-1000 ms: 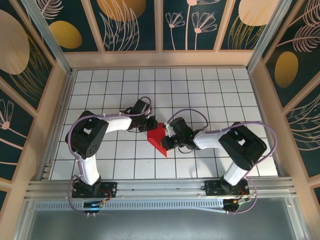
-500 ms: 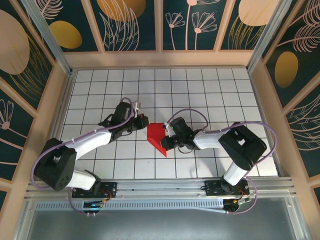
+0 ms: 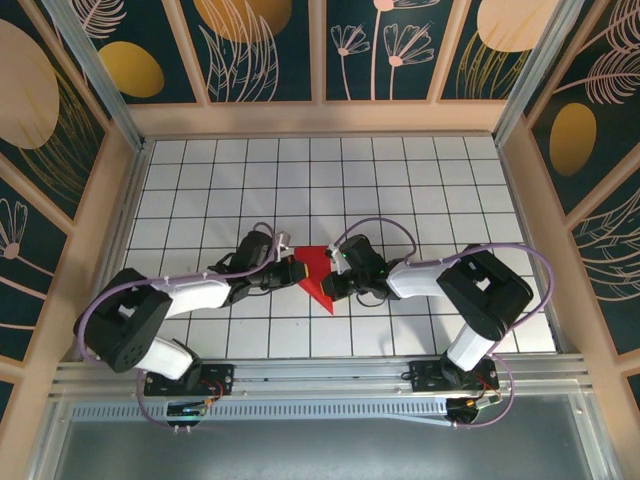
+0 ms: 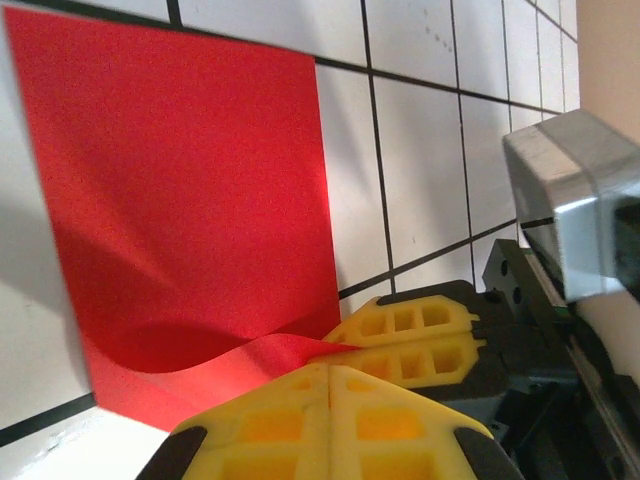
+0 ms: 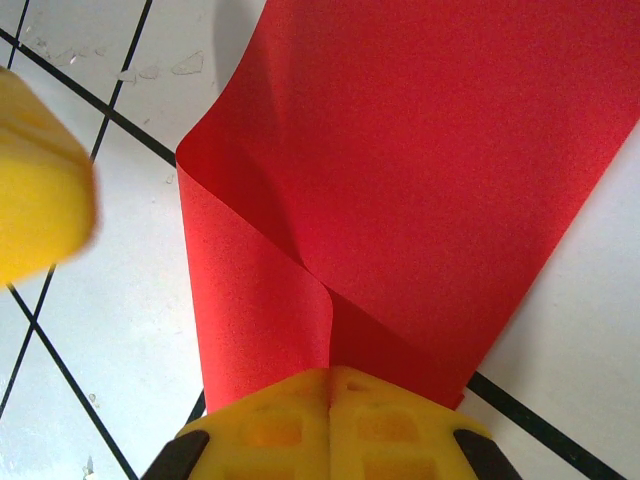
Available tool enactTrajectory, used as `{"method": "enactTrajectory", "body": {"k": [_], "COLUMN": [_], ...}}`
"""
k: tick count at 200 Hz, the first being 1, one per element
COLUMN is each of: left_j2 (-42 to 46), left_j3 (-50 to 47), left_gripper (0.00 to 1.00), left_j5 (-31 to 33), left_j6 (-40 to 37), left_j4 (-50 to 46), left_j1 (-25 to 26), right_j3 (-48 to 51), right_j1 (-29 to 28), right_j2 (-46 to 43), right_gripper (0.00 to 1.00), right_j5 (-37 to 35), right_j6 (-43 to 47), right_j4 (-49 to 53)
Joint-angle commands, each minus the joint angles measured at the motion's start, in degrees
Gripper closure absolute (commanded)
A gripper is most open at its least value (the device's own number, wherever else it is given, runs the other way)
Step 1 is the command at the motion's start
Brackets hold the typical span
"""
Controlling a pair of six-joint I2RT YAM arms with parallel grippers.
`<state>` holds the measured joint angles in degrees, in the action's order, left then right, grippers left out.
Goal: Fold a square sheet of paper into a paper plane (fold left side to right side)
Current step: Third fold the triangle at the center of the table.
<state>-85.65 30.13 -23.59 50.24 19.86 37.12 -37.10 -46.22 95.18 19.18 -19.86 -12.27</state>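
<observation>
**Both arms low at the red sheet, mid-desk**

Left arm: elbow block sits near-left, and the forearm lies low, running right across the white gridded desk [image 3: 400, 180]. The left gripper [image 3: 290, 270] is at the left edge of the red paper sheet [image 3: 316, 268]. Its jaws are pressed together, and the yellow pads [image 4: 260, 430] meet along one seam in the left wrist view. The sheet's near edge runs right up to them. I cannot tell whether any paper is caught between.

Right arm: shoulder block stands near-right, and the forearm reaches left, also low. The right gripper [image 3: 333, 284] is at the sheet's right, near side. Its jaws are pinching the paper. The right wrist view shows a turned-over flap running into the closed pads, and the left wrist view shows a lifted corner meeting them.

Sheet: it lies mid-desk between the two grippers. From above it is a red four-sided shape with its tip toward the near edge. One flap loops over loosely, rounded rather than creased.

Around:
- A purple cable [image 3: 385, 222] arches over the right forearm.
- A grey camera block [image 4: 570, 190] sits behind the right jaws.
- In the right wrist view a blurred yellow finger [image 5: 40, 190] of the left gripper sits beside the loop, with a strip of bare desk between them.
</observation>
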Motion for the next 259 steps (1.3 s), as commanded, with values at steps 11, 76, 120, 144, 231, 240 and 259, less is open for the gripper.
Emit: {"method": "enactTrajectory", "body": {"k": [11,76,120,144,231,240,259], "left_j2": [-4.1,-8.1,-8.0,-8.1,-8.4,-8.3,-8.3], "left_j3": [3.1,3.7,3.6,3.4,1.4,1.1,0.7], "left_gripper": [1.00,1.00,1.00,1.00,1.00,1.00,1.00], "left_j5": [-0.4,1.3,3.1,3.4,4.1,4.2,4.3], "left_j6": [1.7,2.4,1.4,1.5,1.6,1.6,1.7], "left_j4": [3.7,2.9,0.1,0.1,0.7,0.8,0.7], "left_j1": [2.0,3.9,4.0,4.1,4.1,4.1,4.1], "right_j3": [0.0,-0.2,0.0,0.0,-0.1,-0.1,-0.1], "right_j1": [-0.4,-0.5,-0.4,-0.4,-0.5,-0.5,-0.6], "right_j2": [3.0,3.5,3.5,3.6,3.8,3.9,3.9], "right_gripper": [1.00,1.00,1.00,1.00,1.00,1.00,1.00], "right_j5": [-1.9,-1.7,-1.9,-2.0,-2.1,-2.1,-2.1], "right_j6": [1.1,1.4,1.4,1.4,1.3,1.3,1.3], "right_j4": [3.4,3.3,3.3,3.4,3.6,3.6,3.6]}}
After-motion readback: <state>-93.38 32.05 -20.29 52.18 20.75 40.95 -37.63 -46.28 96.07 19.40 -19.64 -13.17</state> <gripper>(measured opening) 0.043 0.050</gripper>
